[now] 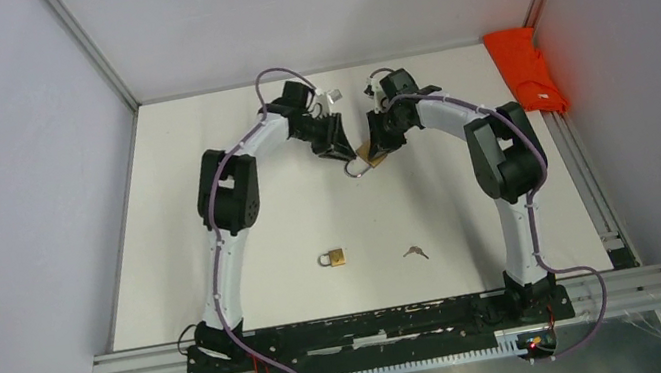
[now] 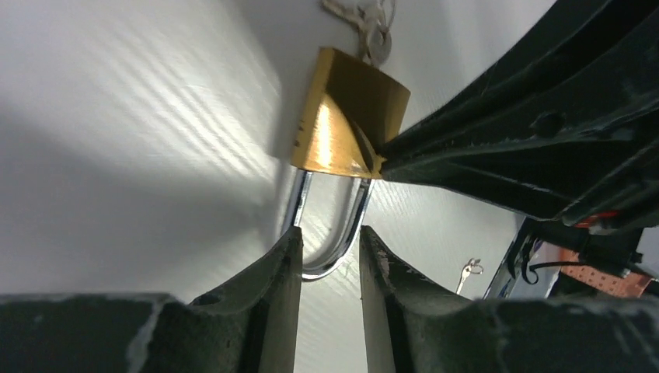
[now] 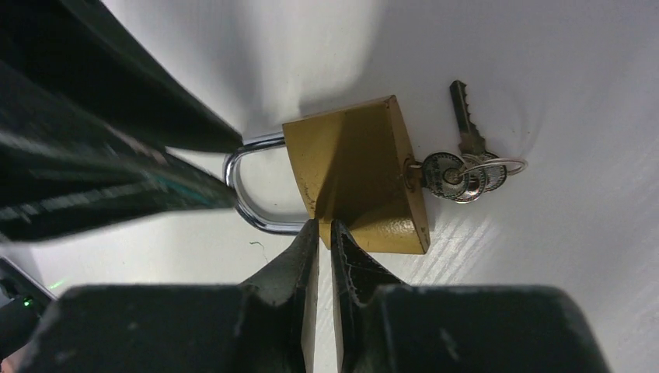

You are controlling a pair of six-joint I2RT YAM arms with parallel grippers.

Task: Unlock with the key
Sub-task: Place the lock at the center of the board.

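A brass padlock [image 1: 365, 151] is between both arms at mid-table. In the right wrist view its body [image 3: 353, 171] has a key in the bottom keyhole, on a ring [image 3: 458, 176] with a spare key [image 3: 466, 120]. My left gripper [image 2: 330, 233] is part open around the steel shackle [image 2: 332, 264], one finger on each side of the loop. My right gripper [image 3: 325, 225] is nearly closed, pinching the near corner of the brass body. The body also shows in the left wrist view [image 2: 346, 116], with the right finger [image 2: 482, 132] touching its corner.
A second small padlock [image 1: 334, 258] and a loose key [image 1: 415, 253] lie on the white table near the arm bases. The loose key also shows in the left wrist view [image 2: 468, 270]. An orange cloth [image 1: 526, 73] lies at the back right edge.
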